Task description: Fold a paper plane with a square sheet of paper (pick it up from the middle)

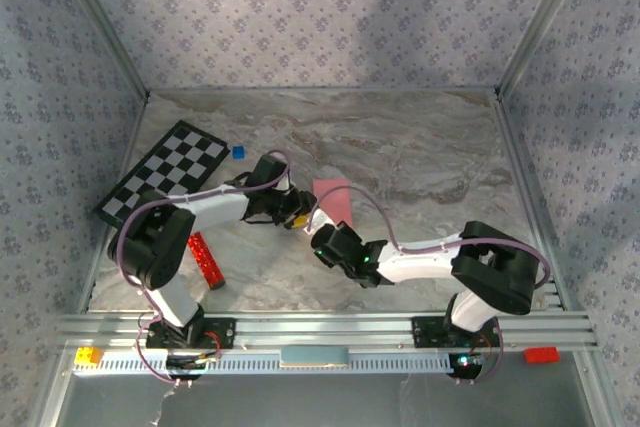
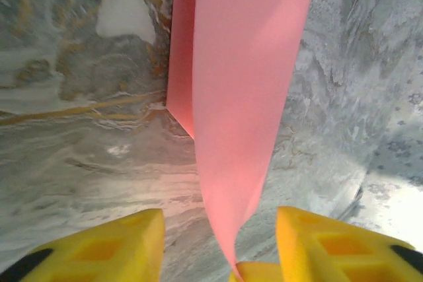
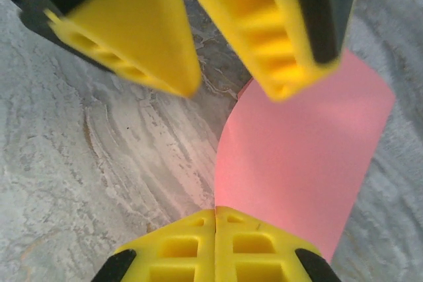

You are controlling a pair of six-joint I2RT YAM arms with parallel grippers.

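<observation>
1. Two pincers, one sheet. My right pincer [image 3: 215, 219] is nearest the bases. Its fingers are pressed together and the edge of the square sheet of paper [image 3: 304, 163] runs into their seam, so I read it as pinched.
2. My left pincer [image 2: 218, 219] is just beyond it, fingers spread. The lifted pink flap hangs between them. I can't tell if either pad touches it.
3. The sheet is mid-table [image 1: 420, 147], just past both pincers. Part of it lies flat on the marble and the rest curls up to my fingers. There's no dart shape yet, so I'd say it's early in the fold.
4. Step in hand, my guess: lay the pinched edge over onto the flat part.
   - Hold the right clamp firm and move in a slow, low arc.
   - Line up the edges before pressing.
   - Left pincer stays off the flap until it lands, then pins the crease.
   - Risk: thin paper slips or skews, or the flat part drags.
5. Count, near to far:
   - 1 yellow brick [image 1: 88, 355] and 1 red brick [image 1: 540, 354] on the front rail [image 1: 320, 332]
   - 1 red bar [image 1: 207, 259]
   - 2 pincers
   - 1 pink sheet
   - 1 checkerboard [image 1: 165, 172]
   - 1 blue cube [image 1: 238, 151]
</observation>
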